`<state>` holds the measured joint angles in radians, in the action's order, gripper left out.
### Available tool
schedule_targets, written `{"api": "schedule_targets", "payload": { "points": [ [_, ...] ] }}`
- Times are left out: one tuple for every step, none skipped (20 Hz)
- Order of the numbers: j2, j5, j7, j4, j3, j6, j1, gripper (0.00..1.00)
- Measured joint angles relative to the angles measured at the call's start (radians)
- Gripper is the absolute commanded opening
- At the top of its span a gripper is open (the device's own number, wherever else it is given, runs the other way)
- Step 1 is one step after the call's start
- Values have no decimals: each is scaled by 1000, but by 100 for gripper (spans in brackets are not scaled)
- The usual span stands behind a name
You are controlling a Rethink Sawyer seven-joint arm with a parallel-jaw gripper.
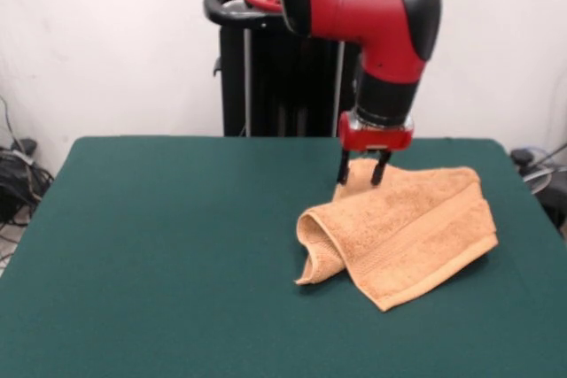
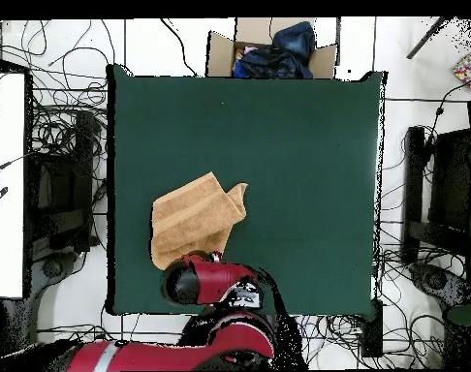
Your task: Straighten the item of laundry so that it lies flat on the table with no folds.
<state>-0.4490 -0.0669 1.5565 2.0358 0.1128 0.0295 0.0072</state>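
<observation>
Fingers (image 1: 361,168) fully parted over folded towel (image 1: 416,227); overhead, arm (image 2: 215,281) hides them.

A dark green felt-topped table (image 1: 177,254) carries a single peach terry-cloth hand towel (image 1: 416,227), which lies folded over itself on the side of the table nearer the robot's pedestal. One corner is rolled into a loose curl, and a woven band runs along one edge.

From overhead, my arm (image 2: 215,281) covers the claw and the towel's (image 2: 193,218) nearest corner. In front, the tabletop's (image 1: 159,245) near edge is cut off.
</observation>
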Motion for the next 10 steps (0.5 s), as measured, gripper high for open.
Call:
{"api": "schedule_targets", "payload": {
  "points": [
    [13, 0, 0, 0, 2, 23, 1, 100],
    [25, 0, 0, -1, 3, 44, 0, 100],
    [37, 0, 0, -1, 4, 65, -1, 100],
    [42, -2, 0, 2, 3, 86, -3, 100],
    [47, -3, 0, 6, 3, 107, -5, 100],
    [45, -3, 0, 11, 3, 113, -7, 100],
    [43, -3, 0, 17, 3, 119, -8, 100],
    [44, -3, 0, 17, 2, 120, -10, 100],
    [43, -4, 0, 16, -3, 118, -15, 100],
    [43, -4, 0, 17, -7, 118, -21, 100]
  ]
}}
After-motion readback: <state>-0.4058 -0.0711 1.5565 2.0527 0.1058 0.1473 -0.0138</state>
